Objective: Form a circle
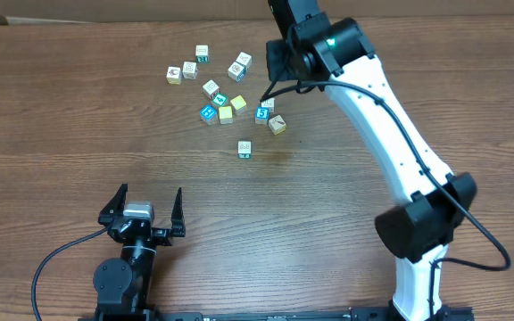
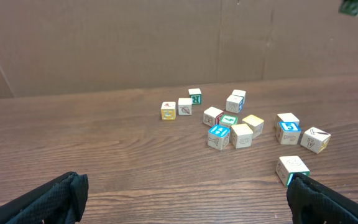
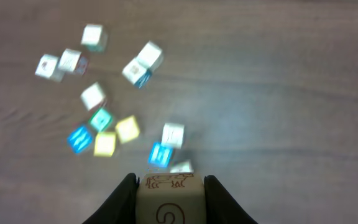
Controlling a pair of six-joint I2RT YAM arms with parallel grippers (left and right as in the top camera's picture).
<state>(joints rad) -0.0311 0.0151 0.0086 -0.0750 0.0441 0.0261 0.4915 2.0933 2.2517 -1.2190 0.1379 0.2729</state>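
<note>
Carry-and-place step in hand, by the look of it. Pinched firmly between the right jaws: a whitish cube (image 3: 169,198) with a brown animal drawing and a red swirl, held up clear of the tabletop (image 1: 78,134). Below that grip, the cluster of cubes (image 1: 219,100), loose and ragged, no ring as yet. Among them, on the near left side, the blue cube with the H (image 1: 208,112).

Right jaws beyond the blue cube with the H and off to its right, above the far right edge of the cluster, touching nothing that lies there.

Next, probably: down into a gap along the would-be ring, then a release. Calls for a slow descent and a spot with room on both sides for the fingers, so as not to knock the neighbours.

Nearer than the blue cube with the H and a little to its right, one stray cube (image 1: 244,149), well apart from the rest and likely to need fetching too.

Left jaws spread wide, holding nothing, well nearer than the blue cube with the H and to its left, far from the cluster.
</note>
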